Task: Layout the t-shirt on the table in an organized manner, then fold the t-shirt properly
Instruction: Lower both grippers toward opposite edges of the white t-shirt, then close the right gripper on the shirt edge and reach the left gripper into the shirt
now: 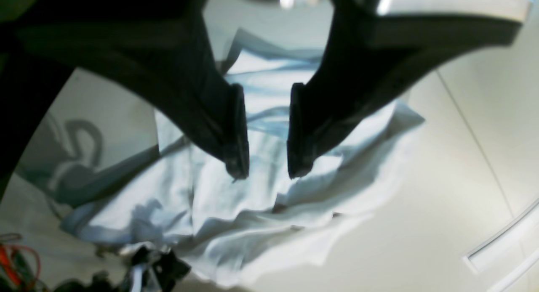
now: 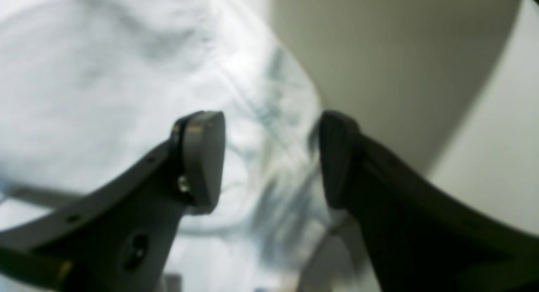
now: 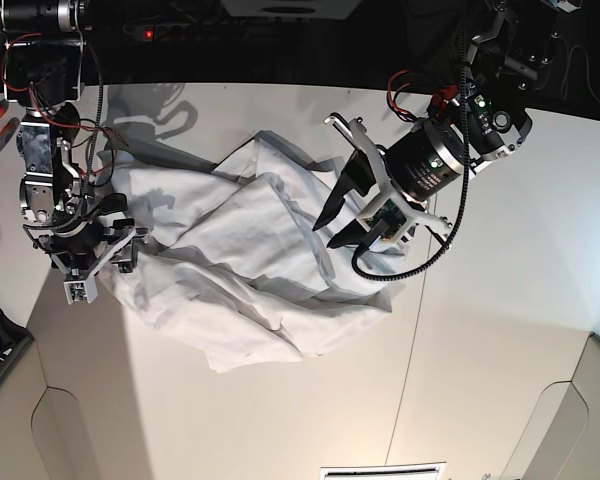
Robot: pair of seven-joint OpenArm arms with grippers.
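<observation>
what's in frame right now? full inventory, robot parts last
t-shirt: one, white, crumpled in a heap on the table's middle-left, not laid flat.
table: one, matte white, thin dark seam running across it, under everything.
cables: a few, red and orange, at the table's edge by the right arm.
left tool: one, black, jaws apart, above the shirt, nothing between them.
right tool: one, grey-black, jaws wide apart at the shirt's edge, nothing visibly gripped.

Black-fingered left gripper (image 3: 332, 222), white brackets, red and black cables
</observation>
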